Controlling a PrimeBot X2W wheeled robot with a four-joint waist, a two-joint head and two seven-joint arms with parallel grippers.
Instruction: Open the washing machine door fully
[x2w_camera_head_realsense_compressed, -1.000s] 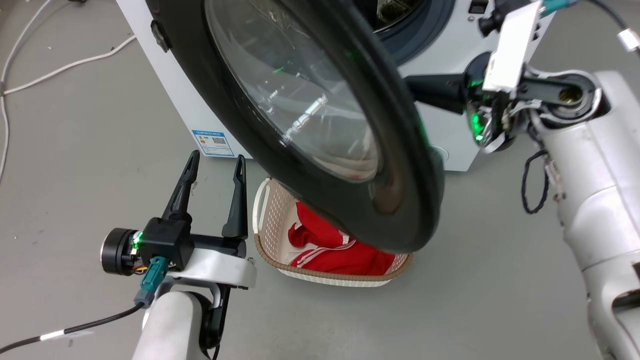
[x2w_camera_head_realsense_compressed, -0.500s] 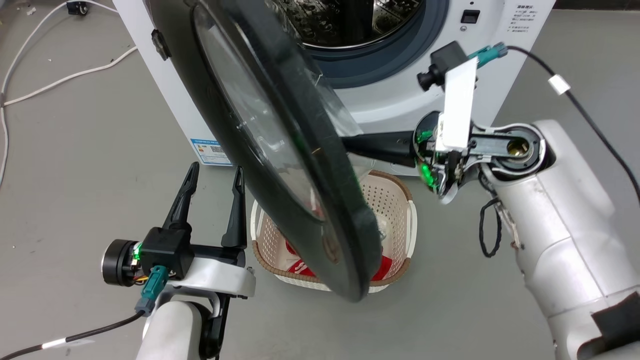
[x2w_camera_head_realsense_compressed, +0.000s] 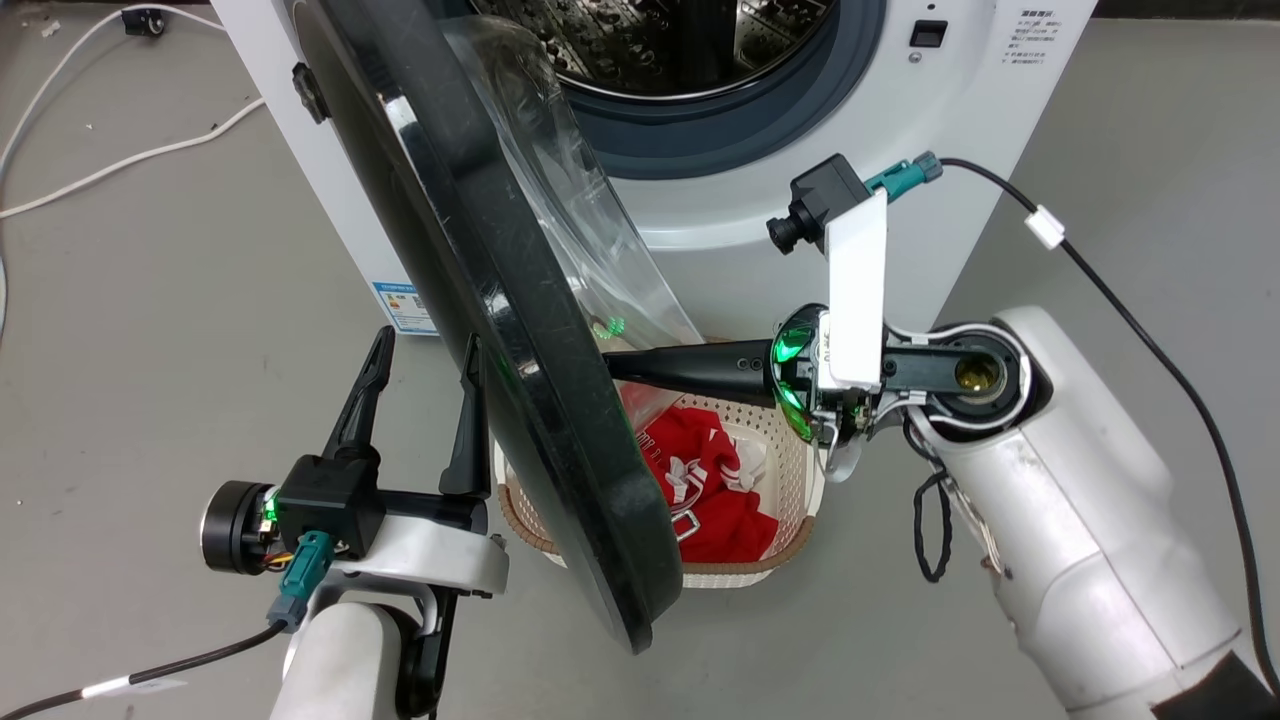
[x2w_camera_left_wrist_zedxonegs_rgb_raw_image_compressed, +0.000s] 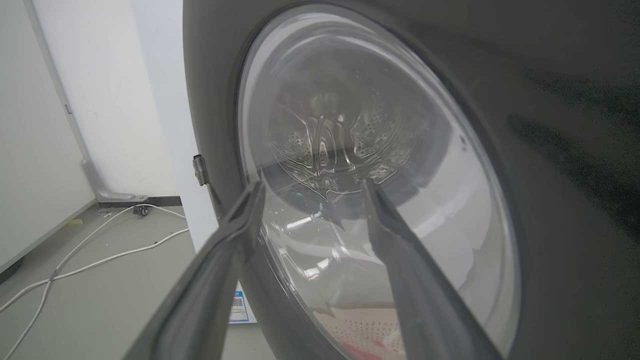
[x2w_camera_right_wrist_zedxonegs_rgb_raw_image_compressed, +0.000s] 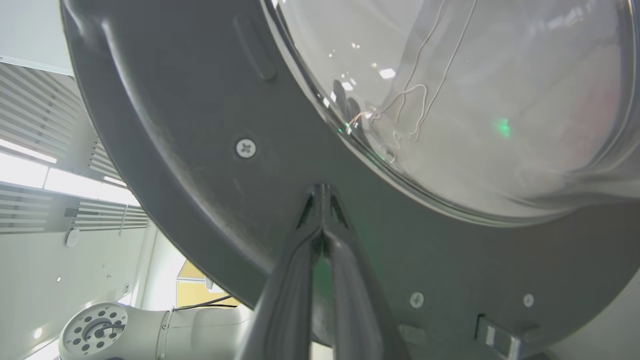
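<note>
While the washing machine door (x2w_camera_head_realsense_compressed: 470, 290) stands half open over the laundry basket (x2w_camera_head_realsense_compressed: 800, 470), the right gripper (x2w_camera_right_wrist_zedxonegs_rgb_raw_image_compressed: 320, 195), jaws pressed together, touches its inner face; the left gripper (x2w_camera_head_realsense_compressed: 432, 340) sits outside, jaws wide.

The washing machine door (x2w_camera_head_realsense_compressed: 520, 330) runs off the head view's top edge, as does the steel drum (x2w_camera_head_realsense_compressed: 650, 50) to its right. In that view the door's rim hides the fingertips of the right gripper (x2w_camera_right_wrist_zedxonegs_rgb_raw_image_compressed: 320, 197). The door also covers the left part of the laundry basket (x2w_camera_head_realsense_compressed: 792, 470) and of the red garment (x2w_camera_head_realsense_compressed: 700, 470) behind it. Print on the sticker (x2w_camera_head_realsense_compressed: 405, 305) just left of the door is too small to read.
</note>
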